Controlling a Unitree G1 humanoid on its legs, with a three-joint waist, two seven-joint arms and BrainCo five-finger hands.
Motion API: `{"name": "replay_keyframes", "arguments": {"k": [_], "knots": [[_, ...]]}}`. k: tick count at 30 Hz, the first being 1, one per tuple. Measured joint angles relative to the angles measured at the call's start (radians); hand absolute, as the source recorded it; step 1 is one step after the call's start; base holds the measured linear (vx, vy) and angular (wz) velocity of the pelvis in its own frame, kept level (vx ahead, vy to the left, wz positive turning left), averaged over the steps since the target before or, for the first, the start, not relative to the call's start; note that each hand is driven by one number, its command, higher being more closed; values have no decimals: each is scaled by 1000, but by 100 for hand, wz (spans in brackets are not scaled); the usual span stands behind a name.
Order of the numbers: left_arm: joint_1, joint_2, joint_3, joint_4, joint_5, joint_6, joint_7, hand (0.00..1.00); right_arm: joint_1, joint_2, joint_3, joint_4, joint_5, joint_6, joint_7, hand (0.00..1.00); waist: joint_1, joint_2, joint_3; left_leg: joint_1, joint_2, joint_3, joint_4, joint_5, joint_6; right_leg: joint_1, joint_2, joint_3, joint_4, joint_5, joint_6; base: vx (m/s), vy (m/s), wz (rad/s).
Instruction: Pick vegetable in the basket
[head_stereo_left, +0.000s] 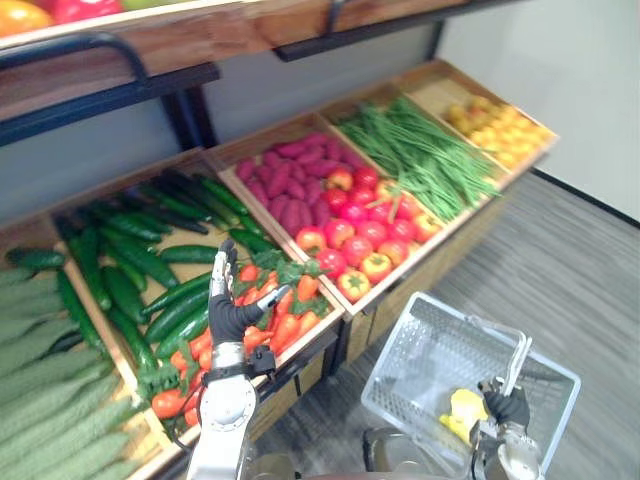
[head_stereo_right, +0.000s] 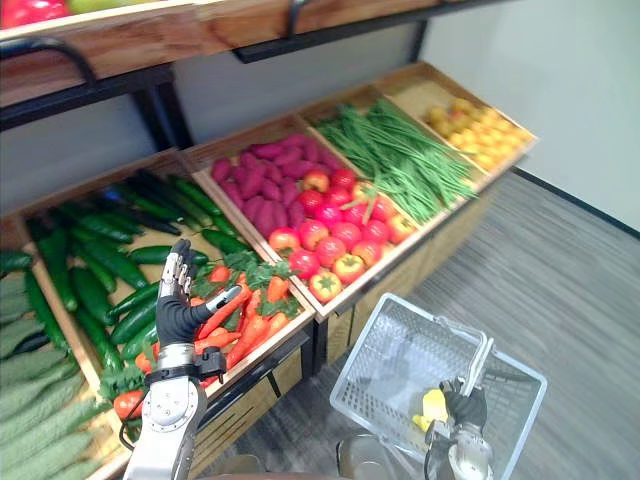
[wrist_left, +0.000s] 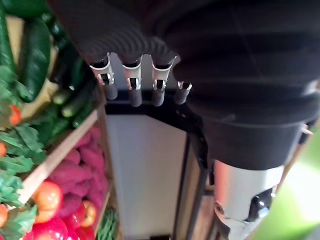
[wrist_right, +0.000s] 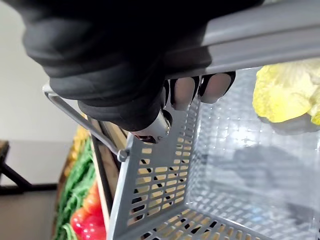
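grey plank floor (head_stereo_left: 575, 285) ran beside a sloped wooden produce stand (head_stereo_left: 365, 300). a grey perforated basket (head_stereo_left: 415, 365) hung low at the right in front of it. a pale yellow leafy vegetable (head_stereo_left: 464, 408) lay inside, on the bottom at the side nearest the robot and just beside the right hand (head_stereo_left: 507, 406). that hand was clamped on the basket's handle (head_stereo_left: 518, 362). in the right wrist view its fingers (wrist_right: 184, 92) curled round the grey bar, with the yellow vegetable below.

the left hand (head_stereo_left: 228, 312) was raised in front of the stand. its fingers (wrist_left: 132, 90) were straight and apart, the thumb was off to one side, and it held nothing. it hovered over the crate of carrots (head_stereo_left: 290, 320) with their green tops, near the edge of the cucumbers (head_stereo_left: 135, 270). i could not tell whether it touched either.

further left lay pale green ridged gourds (head_stereo_left: 45, 395). to the right of the carrots sat red tomatoes (head_stereo_left: 360, 235) with purple sweet potatoes (head_stereo_left: 285, 185) behind them in the same crate. next came a heap of green beans (head_stereo_left: 425, 155), and small yellow produce (head_stereo_left: 500, 125) filled the far right crate. an upper wooden shelf (head_stereo_left: 170, 45) ran above the stand.
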Motion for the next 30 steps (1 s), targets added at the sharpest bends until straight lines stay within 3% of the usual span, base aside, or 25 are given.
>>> {"name": "replay_keyframes", "arguments": {"k": [2, 4, 5, 7, 9, 10, 11, 13, 20, 24, 30], "knots": [[4, -7, -7, -1, 0, 0, -10, 0, 9, 3, -17, 29, 29, -1, -4, 100, 2, 3, 0, -10, 19, -27, -13, 22, -13, 34, 5, -65, -35, 4, -7, 63, -238, 97], [3, -5, -7, -1, 0, 0, -11, 0, 21, 3, -30, 44, 53, -2, -11, 100, 12, 6, -1, -38, 35, -6, -5, 48, -2, 56, 4, -113, -69, 12, -20, -22, -134, 81], [4, -3, -5, -1, 0, 0, -10, 0, 34, 5, -38, 63, 74, -13, -17, 100, 10, -10, 4, -65, 58, 85, 0, 69, 47, 74, -14, -165, -103, 19, -30, -51, -81, 93], [5, -2, -1, -2, 0, 0, -10, 0, 45, 18, -48, 76, 97, -15, -21, 100, 11, -14, 7, -75, 117, 256, 14, 56, 89, 86, -27, -212, -121, 23, -36, -74, -28, 86], [8, 0, 8, -2, 2, 0, -11, 0, 45, 24, -70, 109, 116, -17, -24, 100, 17, -17, 9, -65, 188, 397, 27, 56, 92, 107, -36, -240, -130, 25, -33, -72, 45, 59], [8, 3, 16, -2, 13, 0, -12, 0, 45, 23, -78, 123, 123, -17, -24, 100, 16, -14, 7, -59, 204, 432, 24, 73, 64, 118, -41, -248, -131, 22, -19, -53, 105, 44], [8, 10, 21, -2, 35, 0, -12, 0, 43, 24, -83, 141, 133, -19, -22, 100, 19, -8, 2, -51, 192, 429, 6, 90, 34, 121, -49, -241, -132, 23, -8, -53, 117, 33], [8, 38, 34, -2, 80, 0, -27, 0, 29, 25, -83, 164, 133, -19, -15, 100, 19, -19, 0, -51, 167, 423, -25, 107, 13, 120, -51, -216, -152, 28, 7, -48, 83, 18], [-35, 147, 81, 61, 198, 15, -62, 0, 18, 24, -130, 220, 132, -18, 9, 100, 14, -52, -24, -29, 75, 406, -182, 202, 9, 122, -68, -161, -229, 72, 5, 36, 39, 16], [-93, 246, 85, 191, 342, 41, -78, 0, -4, 20, -130, 246, 120, -18, 32, 100, -33, -67, -32, 17, 48, 406, -295, 266, 3, 130, -67, -133, -260, 84, -5, 45, -13, 10], [-171, 360, 83, 355, 541, 63, -100, 0, -53, -1, -126, 275, 72, -19, 55, 100, -64, -56, -27, 49, 43, 426, -398, 331, 5, 119, -53, -112, -318, 131, -12, -14, -16, -13]]}}
